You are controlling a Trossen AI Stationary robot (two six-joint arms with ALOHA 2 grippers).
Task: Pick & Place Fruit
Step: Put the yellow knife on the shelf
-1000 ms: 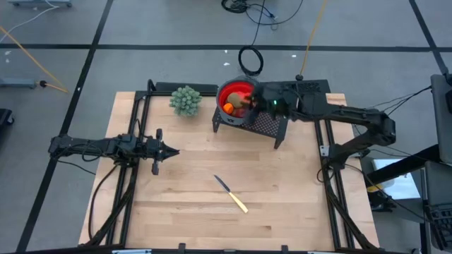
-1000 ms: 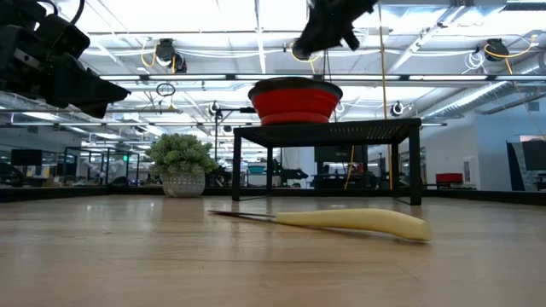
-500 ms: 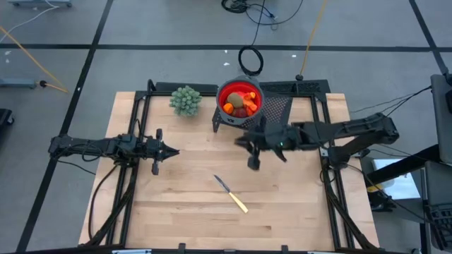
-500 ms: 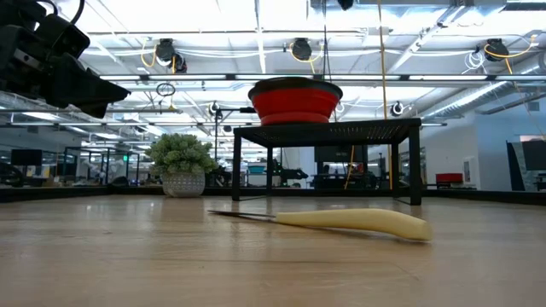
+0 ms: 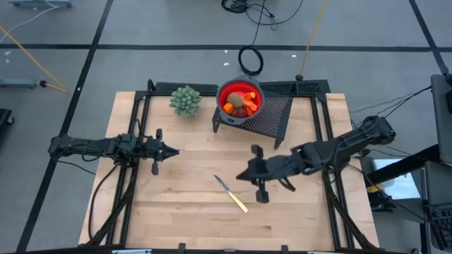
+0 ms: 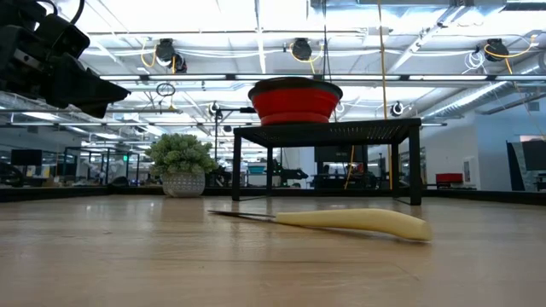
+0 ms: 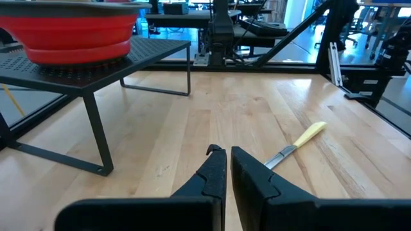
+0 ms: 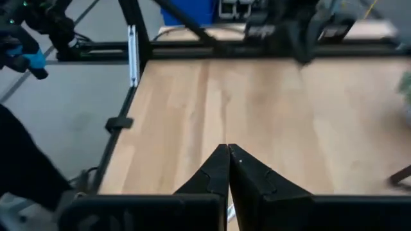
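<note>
Dark right claw point(image 5: 240, 176) closed, empty

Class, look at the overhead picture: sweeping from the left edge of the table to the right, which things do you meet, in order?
Dark left gripper → small green bushy plant → slim knife with a pale handle → round red bowl of fruit on the black mesh stand → dark right gripper.

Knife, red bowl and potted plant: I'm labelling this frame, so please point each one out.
knife point(image 5: 239, 201): high view, on the pale handle.
red bowl point(image 6: 294, 104): low view, on its red side wall.
potted plant point(image 5: 186, 100): high view, on the middle of its green leaves.
</note>
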